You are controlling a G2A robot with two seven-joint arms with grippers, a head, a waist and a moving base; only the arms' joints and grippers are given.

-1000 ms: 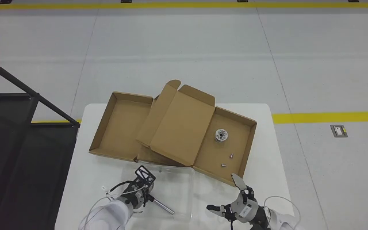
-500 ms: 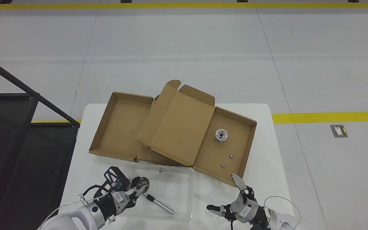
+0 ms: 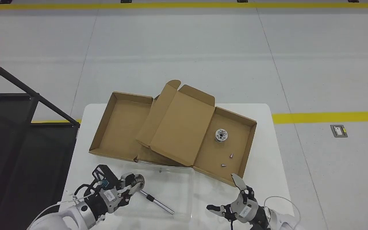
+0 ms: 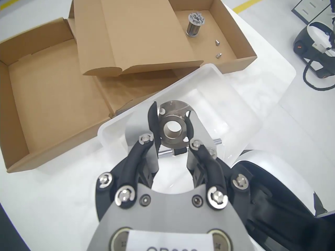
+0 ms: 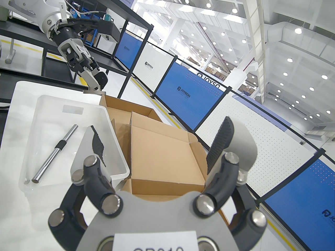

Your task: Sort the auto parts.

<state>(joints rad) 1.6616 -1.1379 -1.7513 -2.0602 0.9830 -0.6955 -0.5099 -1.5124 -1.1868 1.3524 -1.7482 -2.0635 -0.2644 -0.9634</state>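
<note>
Left gripper (image 4: 171,131) clamped on metal flange (image 4: 174,107), held over one end of clear tray (image 4: 235,92) where a steel rod (image 5: 53,155) lies; right gripper (image 5: 162,142) jaws wide apart, holding nothing, near cardboard box (image 5: 167,163)

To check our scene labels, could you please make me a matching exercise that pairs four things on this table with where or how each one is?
Things:
1. flanged ring
2. steel rod
3. ribbed cylinder
4. right gripper

Places or states:
A. lying in the clear tray
B. open, holding nothing
C. clamped in the left gripper
D. in the cardboard box, near two small screws

Pairs: 1-C, 2-A, 3-D, 4-B.
</note>
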